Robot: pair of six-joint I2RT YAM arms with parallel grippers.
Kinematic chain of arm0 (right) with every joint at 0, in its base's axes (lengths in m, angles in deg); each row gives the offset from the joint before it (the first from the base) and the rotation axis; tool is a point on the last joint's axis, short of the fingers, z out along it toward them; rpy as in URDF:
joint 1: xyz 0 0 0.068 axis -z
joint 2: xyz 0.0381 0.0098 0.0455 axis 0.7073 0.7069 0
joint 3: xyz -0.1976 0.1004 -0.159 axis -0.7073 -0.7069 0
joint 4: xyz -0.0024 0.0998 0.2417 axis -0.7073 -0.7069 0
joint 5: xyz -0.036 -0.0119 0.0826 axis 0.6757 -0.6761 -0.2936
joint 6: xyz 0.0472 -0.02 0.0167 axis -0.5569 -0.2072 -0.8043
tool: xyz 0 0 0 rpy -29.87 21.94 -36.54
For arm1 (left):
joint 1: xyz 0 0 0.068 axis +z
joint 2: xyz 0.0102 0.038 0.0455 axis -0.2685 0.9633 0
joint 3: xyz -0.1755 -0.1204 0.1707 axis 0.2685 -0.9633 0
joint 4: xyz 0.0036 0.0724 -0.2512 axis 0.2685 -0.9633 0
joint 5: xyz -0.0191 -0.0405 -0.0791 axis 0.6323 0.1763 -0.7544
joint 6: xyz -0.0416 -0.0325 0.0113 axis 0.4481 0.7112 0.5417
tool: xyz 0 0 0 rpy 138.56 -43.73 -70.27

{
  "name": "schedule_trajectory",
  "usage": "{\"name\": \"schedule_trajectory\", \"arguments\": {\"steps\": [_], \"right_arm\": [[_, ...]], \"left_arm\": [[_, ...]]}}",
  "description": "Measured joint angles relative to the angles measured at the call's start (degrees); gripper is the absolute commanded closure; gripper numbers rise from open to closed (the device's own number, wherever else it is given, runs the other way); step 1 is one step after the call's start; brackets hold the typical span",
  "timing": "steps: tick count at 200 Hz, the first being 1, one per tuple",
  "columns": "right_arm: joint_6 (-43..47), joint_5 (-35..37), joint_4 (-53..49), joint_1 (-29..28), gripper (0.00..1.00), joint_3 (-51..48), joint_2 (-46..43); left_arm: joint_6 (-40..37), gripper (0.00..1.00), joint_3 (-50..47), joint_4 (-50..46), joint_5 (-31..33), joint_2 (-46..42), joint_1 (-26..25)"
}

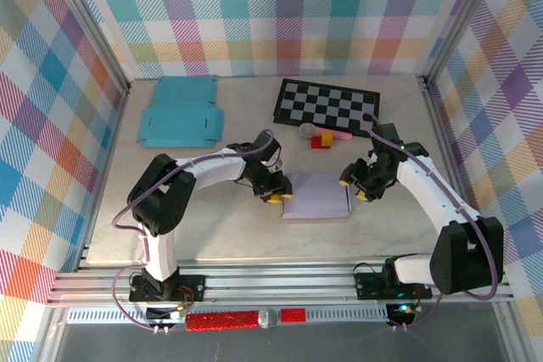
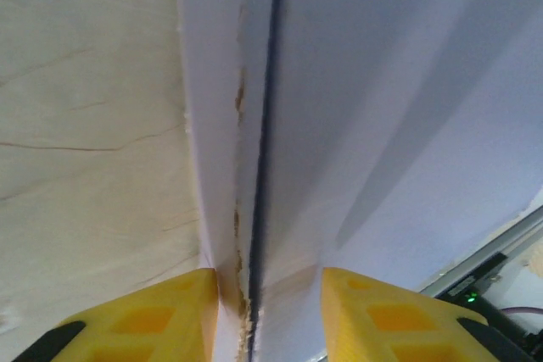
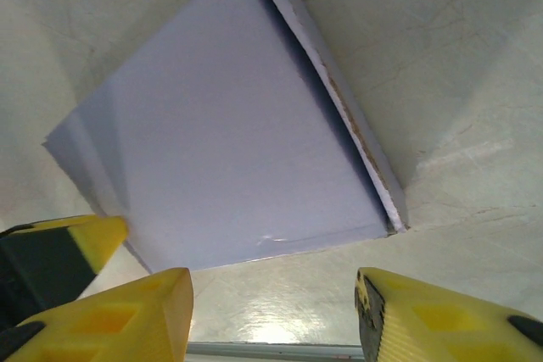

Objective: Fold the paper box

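Lying flat at mid-frame, the lavender rectangular paper box is straddled at its left edge by the left gripper, grip untellable, and faced by the spread-jawed right gripper; side-flap folding is judged underway, needing a firm pinch.

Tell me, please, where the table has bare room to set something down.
Free: the near strip between the lavender box and the table's front edge, and the gap between the teal cardboard and the checkerboard. Crowded: the box's flanks, at the left gripper and right gripper.
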Motion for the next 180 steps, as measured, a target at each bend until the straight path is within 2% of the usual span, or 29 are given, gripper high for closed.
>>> {"name": "schedule_trajectory", "arguments": {"steps": [43,83,144,180], "right_arm": [[0.0,0.5,-2.0,0.0,0.5,4.3,-0.7],[0.0,2.5,-5.6,1.1,0.5,9.9,-3.2],[0.1,4.7,-8.6,2.2,0.5,13.7,-6.9],[0.7,4.7,-9.4,2.6,0.48,13.7,-7.2]], "left_arm": [[5.6,0.83,1.2,6.1,-0.6,2.3,-3.7],[8.8,0.85,10.3,8.9,-0.6,9.5,-6.2],[9.6,0.84,25.7,9.9,-1.1,20.5,-9.5],[9.6,0.73,29.6,10.0,-1.4,23.3,-10.1]]}}
